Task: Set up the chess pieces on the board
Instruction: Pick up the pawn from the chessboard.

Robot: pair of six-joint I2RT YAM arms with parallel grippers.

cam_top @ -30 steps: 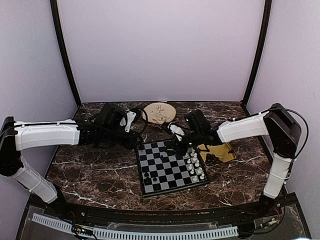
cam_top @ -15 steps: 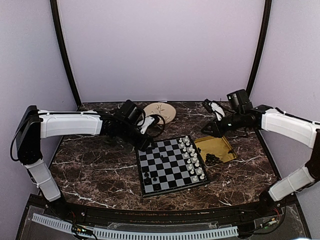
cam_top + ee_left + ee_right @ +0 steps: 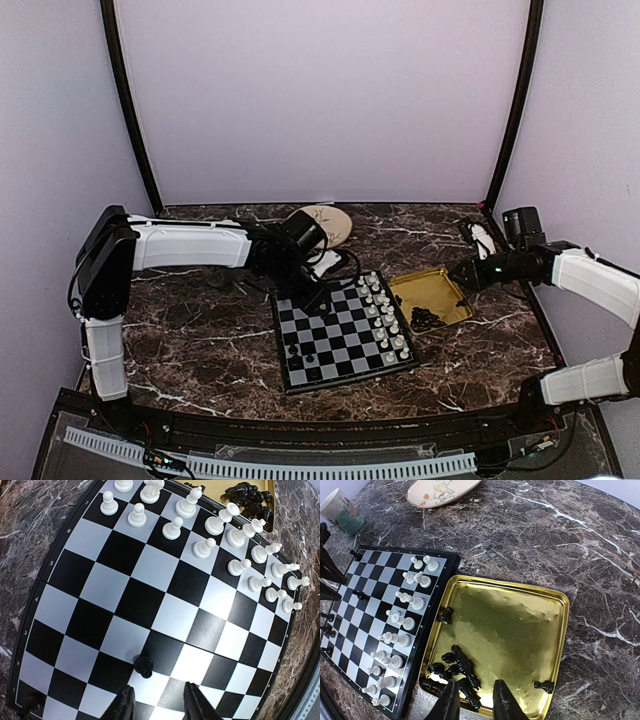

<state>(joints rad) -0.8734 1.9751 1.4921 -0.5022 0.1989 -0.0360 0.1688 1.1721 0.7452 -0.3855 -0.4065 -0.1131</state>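
A dark marble-patterned table (image 3: 200,340) stands between pale lilac walls (image 3: 320,100) with black corner posts (image 3: 130,120). The board (image 3: 345,340) lies mid-table. A few black chess pieces (image 3: 457,672) stand on it, but most are heaped in the yellow tray (image 3: 520,625) just beside. The left fingers (image 3: 124,707) and right fingers (image 3: 449,704) are slightly spread, holding nothing.

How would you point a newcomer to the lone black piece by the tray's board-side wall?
Find the yellow tray beside the chessboard. Most black pieces are heaped in one corner; this piece is alone against the wall facing the board, unlike the other stray across the tray.
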